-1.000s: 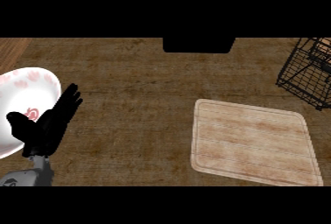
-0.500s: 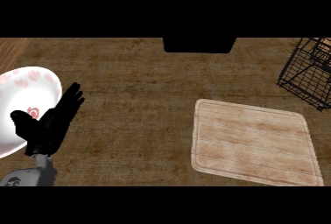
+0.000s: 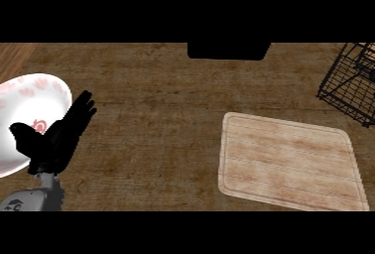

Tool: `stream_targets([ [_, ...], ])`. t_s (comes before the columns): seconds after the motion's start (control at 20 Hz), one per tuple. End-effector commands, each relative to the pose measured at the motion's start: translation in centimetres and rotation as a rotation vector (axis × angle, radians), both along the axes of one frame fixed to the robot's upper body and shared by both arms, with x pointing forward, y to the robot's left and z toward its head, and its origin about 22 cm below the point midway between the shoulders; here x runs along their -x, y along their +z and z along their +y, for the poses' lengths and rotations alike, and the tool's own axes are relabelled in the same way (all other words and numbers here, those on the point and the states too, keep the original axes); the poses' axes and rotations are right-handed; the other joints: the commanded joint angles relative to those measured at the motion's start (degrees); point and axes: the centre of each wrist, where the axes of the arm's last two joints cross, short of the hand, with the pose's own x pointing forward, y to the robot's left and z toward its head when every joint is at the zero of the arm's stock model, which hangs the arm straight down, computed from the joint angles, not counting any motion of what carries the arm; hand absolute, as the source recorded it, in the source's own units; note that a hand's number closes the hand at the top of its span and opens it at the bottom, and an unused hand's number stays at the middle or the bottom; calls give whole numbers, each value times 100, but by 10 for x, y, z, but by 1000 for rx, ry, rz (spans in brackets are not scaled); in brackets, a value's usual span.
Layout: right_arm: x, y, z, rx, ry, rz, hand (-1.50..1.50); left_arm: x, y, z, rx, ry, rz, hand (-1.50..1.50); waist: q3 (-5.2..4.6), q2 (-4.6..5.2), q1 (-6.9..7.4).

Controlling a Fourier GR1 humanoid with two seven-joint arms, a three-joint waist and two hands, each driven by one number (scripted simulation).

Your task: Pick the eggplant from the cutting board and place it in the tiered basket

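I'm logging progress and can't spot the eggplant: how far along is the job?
Done: the pale wooden cutting board is bare, so the eggplant is off it. In hand: nothing visible; the black left hand rests open beside the white plate with pink marks, and the right hand is out of view. Left: unclear, since only a corner of the black wire tiered basket shows, with no eggplant visible.
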Motion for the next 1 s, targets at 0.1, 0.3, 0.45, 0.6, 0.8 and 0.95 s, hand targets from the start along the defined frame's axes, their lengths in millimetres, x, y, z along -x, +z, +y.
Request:
stream_targets([
  [0.1, -13, 4, 13, 18, -10, -18, -150, 6, -8, 1, 1, -9, 5, 0, 4, 12, 41],
  [0.3, -14, 10, 13, -34, 16, -46, -150, -5, -1, 9, 13, -6, 11, 0, 7, 25, 42],
  [0.45, -10, 7, 6, -154, 0, -91, -150, 2, -7, 0, -8, -7, 4, 0, 9, 22, 41],
  [0.6, 6, 7, -17, -286, -13, -167, -150, 1, -4, 9, -1, 13, 5, 0, 15, 23, 3],
  [0.8, 6, 33, -21, -457, -7, -257, -150, 8, -14, -1, 4, -10, 11, 0, 13, 13, 21],
  [0.95, 14, 46, -32, -553, -47, -338, -150, 1, -8, 0, 10, 5, 7, 0, 15, 26, 42],
])
